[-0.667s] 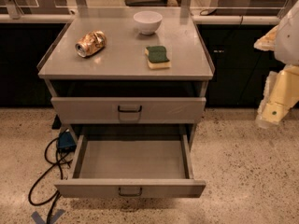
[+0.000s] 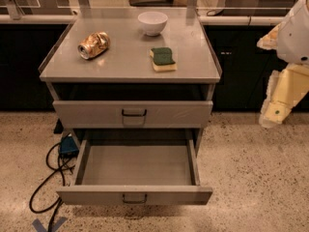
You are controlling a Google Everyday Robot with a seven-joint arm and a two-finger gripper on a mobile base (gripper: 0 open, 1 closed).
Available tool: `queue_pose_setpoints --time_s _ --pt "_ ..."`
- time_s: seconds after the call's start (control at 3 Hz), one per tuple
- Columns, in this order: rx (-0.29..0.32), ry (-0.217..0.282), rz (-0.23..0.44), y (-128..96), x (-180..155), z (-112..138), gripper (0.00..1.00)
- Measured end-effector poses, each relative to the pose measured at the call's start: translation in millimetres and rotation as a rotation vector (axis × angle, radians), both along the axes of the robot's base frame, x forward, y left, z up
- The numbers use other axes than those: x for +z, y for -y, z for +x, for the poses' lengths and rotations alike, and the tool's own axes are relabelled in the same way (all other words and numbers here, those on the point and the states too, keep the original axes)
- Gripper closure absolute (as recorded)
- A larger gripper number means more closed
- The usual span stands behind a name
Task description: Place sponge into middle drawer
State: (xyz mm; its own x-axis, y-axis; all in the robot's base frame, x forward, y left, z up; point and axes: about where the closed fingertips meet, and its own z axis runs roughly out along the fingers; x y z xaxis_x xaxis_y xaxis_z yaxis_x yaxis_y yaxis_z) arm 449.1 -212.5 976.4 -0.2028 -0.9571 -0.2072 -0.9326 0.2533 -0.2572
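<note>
The sponge (image 2: 162, 59), yellow with a dark green face up, lies on the cabinet top (image 2: 120, 62), right of centre. The middle drawer (image 2: 135, 195) is pulled out wide below it, and its grey inside (image 2: 137, 164) holds nothing. The matching upper drawer (image 2: 133, 113) is closed. My gripper (image 2: 274, 112), cream-coloured, hangs off the white arm (image 2: 299, 28) at the right edge. It is well to the right of the cabinet, about level with the upper drawer, and touches nothing.
A crushed gold can (image 2: 94, 44) lies at the left of the cabinet top and a white bowl (image 2: 152, 22) stands at the back. A blue box (image 2: 67, 146) with black cables (image 2: 46, 187) lies on the speckled floor left of the open drawer.
</note>
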Motion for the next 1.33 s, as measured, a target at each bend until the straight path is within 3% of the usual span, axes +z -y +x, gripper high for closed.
queue_pose_setpoints --time_s 0.33,0.67,1.33 --pt "0.085 0.009 0.009 -24.6 -10.0 45.2 0.0" --pt "0.169 0.008 0.058 -65.1 -29.2 108.8 0.0" --pt "0.19 -0.025 0.228 -119.6 -63.3 215.2 0.0"
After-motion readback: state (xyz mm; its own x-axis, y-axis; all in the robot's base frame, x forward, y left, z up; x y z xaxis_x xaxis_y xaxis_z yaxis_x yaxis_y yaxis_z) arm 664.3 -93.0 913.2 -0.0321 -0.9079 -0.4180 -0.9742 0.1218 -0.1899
